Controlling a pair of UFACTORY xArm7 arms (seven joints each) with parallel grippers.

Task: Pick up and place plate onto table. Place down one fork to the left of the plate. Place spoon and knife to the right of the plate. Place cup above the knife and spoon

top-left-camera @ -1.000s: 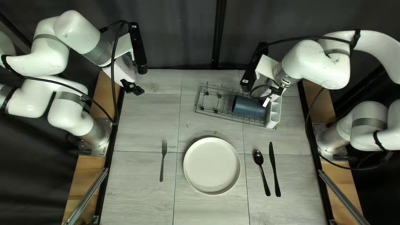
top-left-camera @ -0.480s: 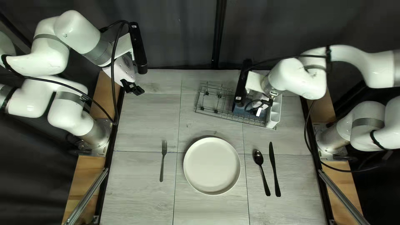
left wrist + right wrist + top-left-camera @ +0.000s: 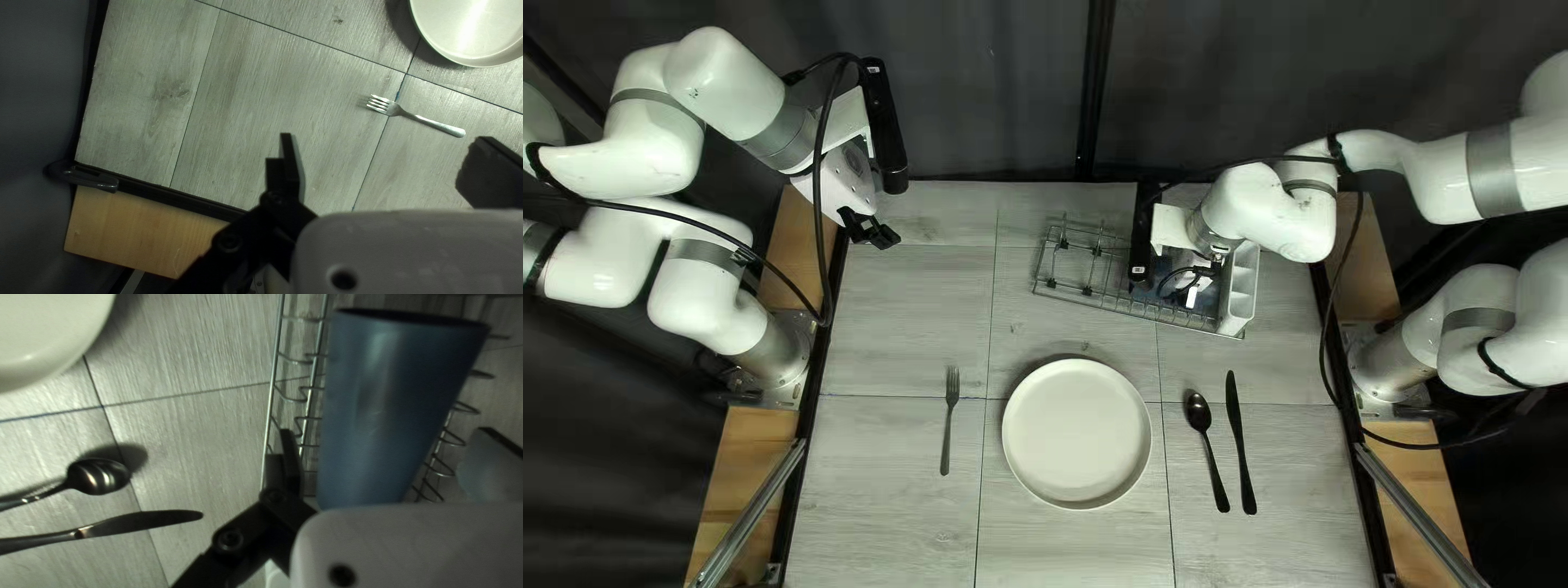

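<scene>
- The cup (image 3: 392,403) lies on its side in the wire rack (image 3: 1089,290), near the tabletop's (image 3: 893,327) far edge and right of its middle. The wires likely help stop it from rolling away.
- The right end effector (image 3: 385,434) is open, with one finger by each side of the cup. That looks like a good way to hug it when they close. Closing too hard or crooked could make the smooth cup slip.
- The white holder (image 3: 1237,310) sits at the rack's end nearest the tabletop's right edge, so the arm must lift clear of it.
- The spoon (image 3: 1207,441) and knife (image 3: 1239,441) lie side by side, with bare tabletop between their tops and the rack. That seems the spot for the cup.
- The plate (image 3: 1076,433) sits between them and the fork (image 3: 948,423), which is on the side toward the tabletop's left edge, as asked.
- The left end effector (image 3: 385,139) is open and empty by the far left corner, leaving room for the cup job.
</scene>
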